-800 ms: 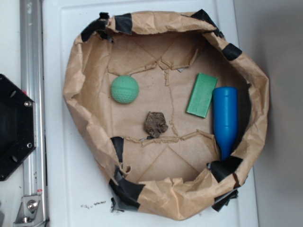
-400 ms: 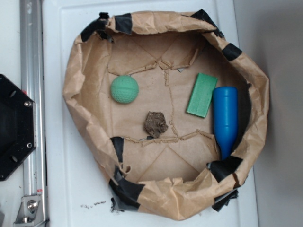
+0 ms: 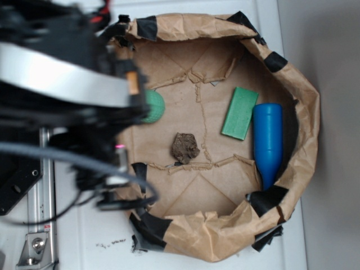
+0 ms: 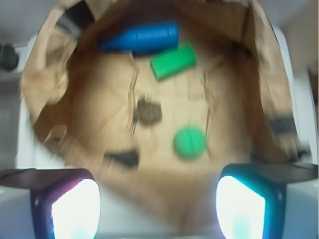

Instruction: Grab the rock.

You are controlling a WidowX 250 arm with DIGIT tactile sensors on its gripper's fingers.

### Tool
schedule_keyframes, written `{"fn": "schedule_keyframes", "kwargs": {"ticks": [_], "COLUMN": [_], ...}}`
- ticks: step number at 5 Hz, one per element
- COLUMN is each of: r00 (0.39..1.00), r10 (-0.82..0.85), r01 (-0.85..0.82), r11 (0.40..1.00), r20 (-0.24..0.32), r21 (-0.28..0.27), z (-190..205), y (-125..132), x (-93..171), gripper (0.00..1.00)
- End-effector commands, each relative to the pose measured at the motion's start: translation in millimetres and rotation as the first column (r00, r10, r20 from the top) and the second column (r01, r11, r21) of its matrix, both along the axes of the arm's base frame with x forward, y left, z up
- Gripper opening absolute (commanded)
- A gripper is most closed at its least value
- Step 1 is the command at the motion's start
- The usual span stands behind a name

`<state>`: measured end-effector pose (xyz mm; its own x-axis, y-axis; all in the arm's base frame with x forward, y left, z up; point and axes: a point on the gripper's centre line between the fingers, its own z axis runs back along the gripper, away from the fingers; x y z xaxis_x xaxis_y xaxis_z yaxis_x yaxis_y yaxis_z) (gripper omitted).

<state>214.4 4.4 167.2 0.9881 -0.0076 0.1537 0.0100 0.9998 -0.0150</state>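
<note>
The rock [image 3: 185, 148] lies on the brown paper floor of the crumpled paper basin [image 3: 306, 107], roughly in the middle, just above a torn seam in the paper. Nothing touches it. In the wrist view it shows as a dark lump [image 4: 148, 111] near the centre, blurred, with bare paper all around it.

The green ball [image 3: 155, 107] sits up and to the left of the rock, apart from it and partly hidden under the arm [image 3: 62, 79] in the exterior view. The green block [image 3: 240, 113] lies to the right, well apart from the rock, and the blue bottle [image 3: 268, 143] rests just beside the block against the basin wall. The basin itself stands on the white worktop [image 3: 101, 225].

The hand [image 4: 157, 204] is wide open and holds nothing: its 2 fingers [image 4: 75, 204] stand far apart at the bottom corners of the wrist view, with the whole basin visible between and beyond them. That wide view suggests the hand hangs high above the basin, near its rim, and not yet over the rock. In the exterior view the arm covers the left side of the scene and the hand itself cannot be made out there.

By my reading the task is at its very start. No grasp is made. What is left is all of it: bringing the hand over the rock, lowering around it clear of the ball, closing and lifting.
</note>
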Motion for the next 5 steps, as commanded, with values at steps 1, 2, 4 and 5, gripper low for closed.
{"fn": "schedule_keyframes", "kwargs": {"ticks": [1, 2, 4, 5], "r00": [1.000, 0.992, 0.972, 0.973], "r10": [-0.024, -0.105, -0.222, -0.217], "r01": [0.025, 0.103, 0.220, 0.212], "r11": [0.998, 0.994, 0.975, 0.975], "r20": [0.019, -0.068, -0.082, -0.079], "r21": [-0.052, -0.022, -0.042, -0.062], "z": [-63, -113, -141, -142], "y": [16, -5, -47, -52], "x": [46, 47, 53, 51], "gripper": [1.00, 1.00, 1.00, 0.00]}}
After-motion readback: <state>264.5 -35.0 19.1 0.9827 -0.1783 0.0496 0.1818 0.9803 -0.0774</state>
